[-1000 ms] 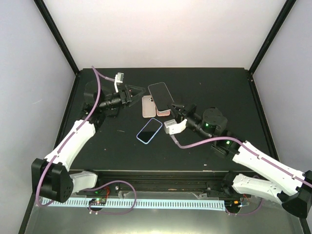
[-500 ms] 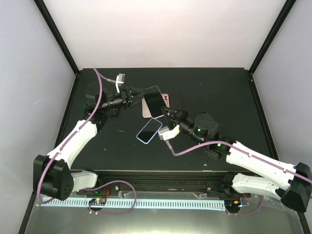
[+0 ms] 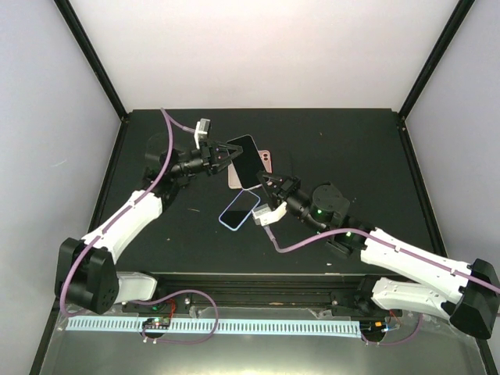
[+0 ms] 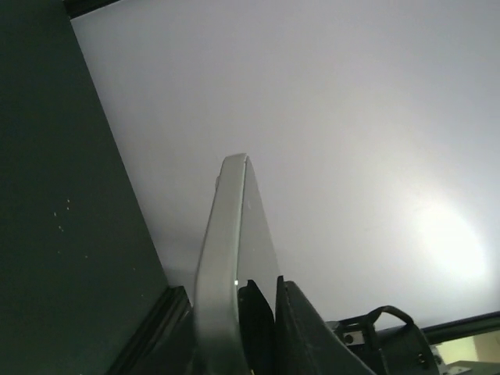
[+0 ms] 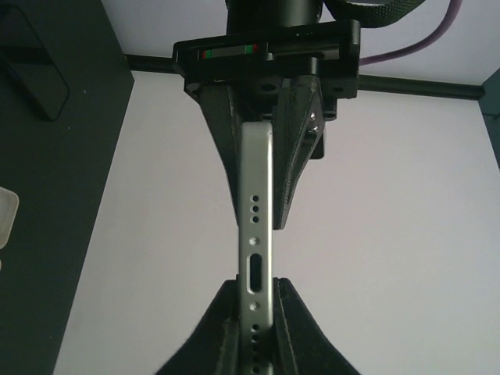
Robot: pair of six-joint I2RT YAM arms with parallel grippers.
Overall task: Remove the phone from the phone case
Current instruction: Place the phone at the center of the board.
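we see a dark phone (image 3: 244,162) held in the air, the left gripper (image 3: 230,150) clamped on one end, the right gripper (image 3: 262,180) clamped on the other, over a pink case (image 3: 268,159) on the table (image 3: 351,141).

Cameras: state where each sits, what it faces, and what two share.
Top external: above, behind the bases, looking down at the table; both arms, left gripper and right gripper clamping the phone.
Left wrist: on the left arm, facing along the phone's edge toward the white wall; left fingers show.
Right wrist: on the right arm, facing along the phone toward the left gripper; right fingers show.
Shared: both wrist views show the phone edge-on.
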